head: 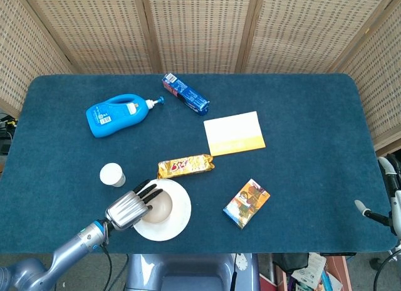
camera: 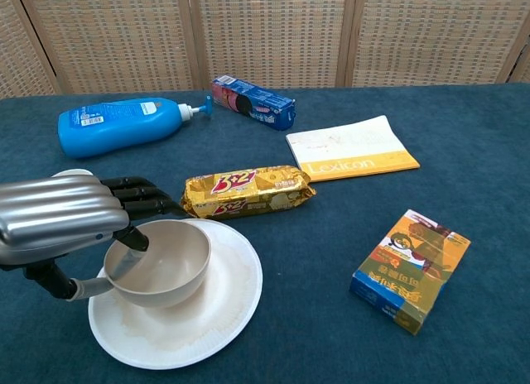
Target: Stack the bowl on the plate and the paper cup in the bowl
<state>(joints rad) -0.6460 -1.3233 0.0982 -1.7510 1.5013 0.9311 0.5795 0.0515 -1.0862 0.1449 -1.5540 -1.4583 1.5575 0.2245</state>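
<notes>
The left robot hand (camera: 62, 218) is grasping the bowl (camera: 161, 264) by its near rim, fingers hooked over the edge and the thumb underneath, so it can set it down level. The bowl sits on the left half of the plate (camera: 228, 305), seemingly resting there, though the grip is not let go. The cup (head: 112, 175) stands on the counter (head: 301, 172) just beyond the hand, near enough for the same arm to fetch next, I'd guess. The biscuit pack (camera: 247, 191) lies just behind the plate. The right robot hand is raised at the right edge of the head view.
</notes>
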